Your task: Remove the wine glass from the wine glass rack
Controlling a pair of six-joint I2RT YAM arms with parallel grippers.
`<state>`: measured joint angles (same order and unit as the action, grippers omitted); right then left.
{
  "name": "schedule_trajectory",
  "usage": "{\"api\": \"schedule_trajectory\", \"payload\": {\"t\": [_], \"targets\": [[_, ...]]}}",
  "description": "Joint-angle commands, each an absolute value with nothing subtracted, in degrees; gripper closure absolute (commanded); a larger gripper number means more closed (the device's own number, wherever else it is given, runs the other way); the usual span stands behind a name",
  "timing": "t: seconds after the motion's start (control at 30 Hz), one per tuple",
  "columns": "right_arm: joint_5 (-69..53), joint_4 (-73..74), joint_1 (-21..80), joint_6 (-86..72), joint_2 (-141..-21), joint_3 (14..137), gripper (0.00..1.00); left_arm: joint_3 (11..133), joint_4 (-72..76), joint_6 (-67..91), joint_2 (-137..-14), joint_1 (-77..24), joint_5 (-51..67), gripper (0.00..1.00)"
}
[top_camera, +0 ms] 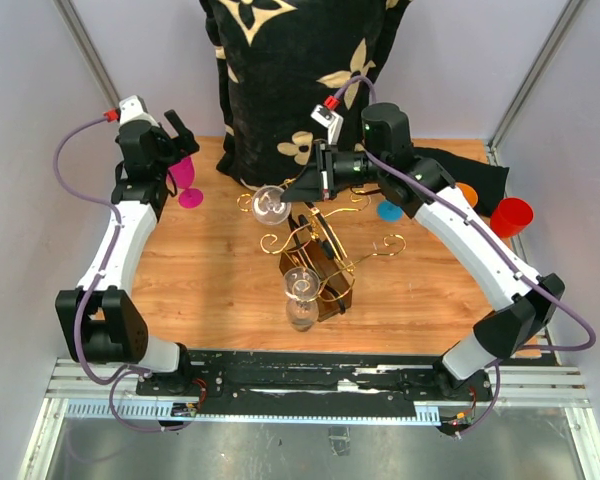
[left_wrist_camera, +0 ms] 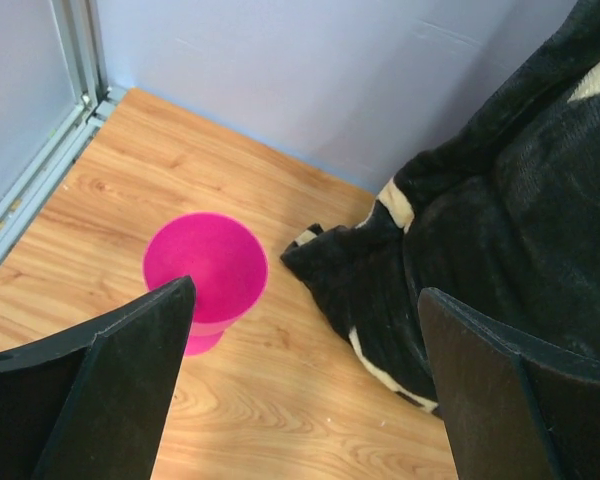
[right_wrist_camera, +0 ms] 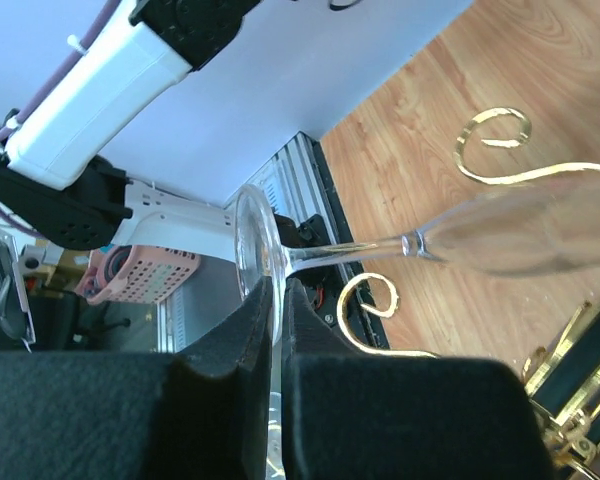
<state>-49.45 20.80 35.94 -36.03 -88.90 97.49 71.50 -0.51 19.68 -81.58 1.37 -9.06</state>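
1. Right wrist view: the right gripper (right_wrist_camera: 278,296) has its two black fingers (right_wrist_camera: 230,365) pressed together on the round foot of a clear wine glass (right_wrist_camera: 525,232), pinching that foot edge-on.
2. The glass hangs upside down, its thin stem running from the pinched foot to the bowl.
3. Gold scroll-ended arms of the wine glass rack (right_wrist_camera: 493,140) curl on either side of the stem. The bowl hangs close beside one gold arm; whether they touch cannot be told.
4. Top external view: the held bowl sits at the far left side of the rack, beside its outermost curls, while the rack's dark wooden base stands near the middle of the wooden table (top_camera: 210,280).
5. A second wine glass (top_camera: 300,297) is at the near side of the rack, overlapping its base in this view.
6. Left wrist view: the left gripper (left_wrist_camera: 305,292) has its fingers spread wide with nothing between them, hanging over a pink goblet (left_wrist_camera: 206,266) that stands near the far left corner.
7. A black cushion with a cream floral print (left_wrist_camera: 500,250) lies just beside the goblet, against the back wall.
8. A red cup (top_camera: 511,216) stands at the table's far right edge.
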Motion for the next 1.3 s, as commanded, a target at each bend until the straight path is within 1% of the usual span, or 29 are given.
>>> {"api": "schedule_trajectory", "payload": {"t": [0.0,0.2,0.3,0.43,0.7,0.9,1.1,1.27], "targets": [[-51.61,25.10,40.67,-29.09,-89.65,104.83,0.99,74.84,-11.12,22.62,-79.97,1.32,-8.03,0.00],[-48.19,36.47,47.82,-16.76,-91.90,112.90,0.99,73.71,-17.16,27.39,-77.41,1.79,-3.73,0.00],[-47.56,39.64,50.22,-12.92,-92.30,113.79,0.99,71.24,-17.95,33.59,-74.87,4.21,2.61,0.00],[-48.09,42.43,52.63,-8.96,-92.40,114.01,0.99,71.16,-21.52,35.59,-72.74,4.82,8.59,0.00],[-47.53,45.21,57.87,-0.71,-94.27,115.95,0.99,68.79,-26.55,38.10,-66.03,4.83,16.17,0.00],[-40.66,45.09,62.16,9.49,-96.80,116.34,0.99,69.21,-35.08,38.91,-64.15,4.77,17.02,0.00],[-32.50,44.28,66.12,19.48,-98.29,115.47,0.99,67.77,-40.18,38.10,-62.22,4.83,20.97,0.00],[-27.74,42.09,67.81,24.45,-98.45,114.49,0.99,70.22,-47.04,35.38,-63.12,4.82,20.56,0.00]]}}
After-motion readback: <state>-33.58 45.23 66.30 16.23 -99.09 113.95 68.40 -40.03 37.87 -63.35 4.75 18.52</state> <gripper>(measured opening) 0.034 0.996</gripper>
